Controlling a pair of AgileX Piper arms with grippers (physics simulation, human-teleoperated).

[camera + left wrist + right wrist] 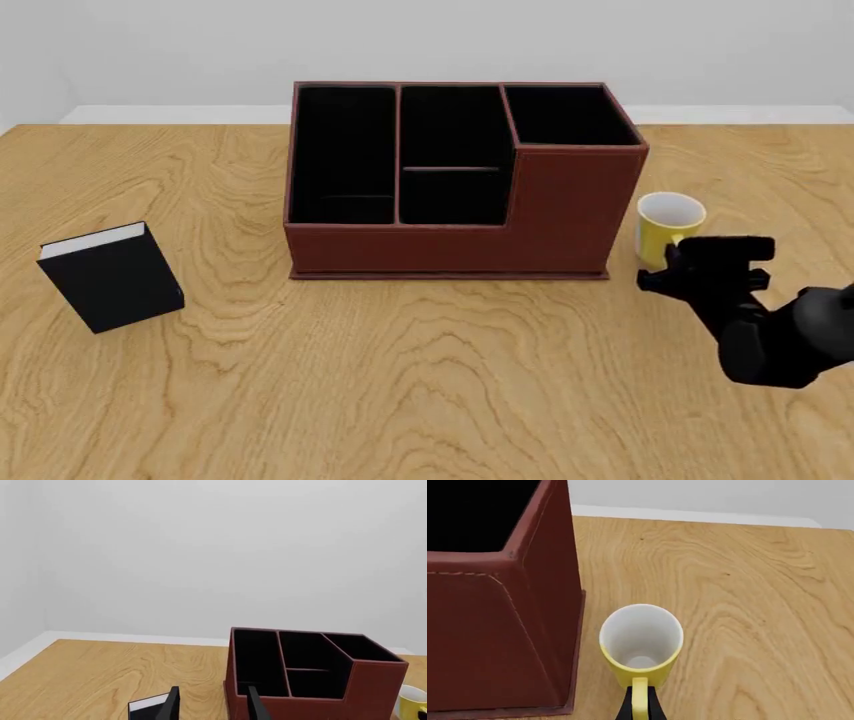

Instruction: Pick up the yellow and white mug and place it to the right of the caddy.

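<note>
The mug looks light, hard and slippery. The right claw pinches its handle, a good spot.

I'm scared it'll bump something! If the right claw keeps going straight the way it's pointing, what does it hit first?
Most likely the yellow and white mug: its handle sits right at the right claw fingertips, with the caddy off to one side.

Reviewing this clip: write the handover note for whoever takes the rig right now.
Right gripper: at the mug's handle, fingers on either side of it; whether it is clamped, I cannot tell.
Left gripper: open, holding nothing.
Mug: upright on the table, just right of the caddy, apart from its wall.
Book: stands to the caddy's left.
Left: if clamped, let go and withdraw.
</note>
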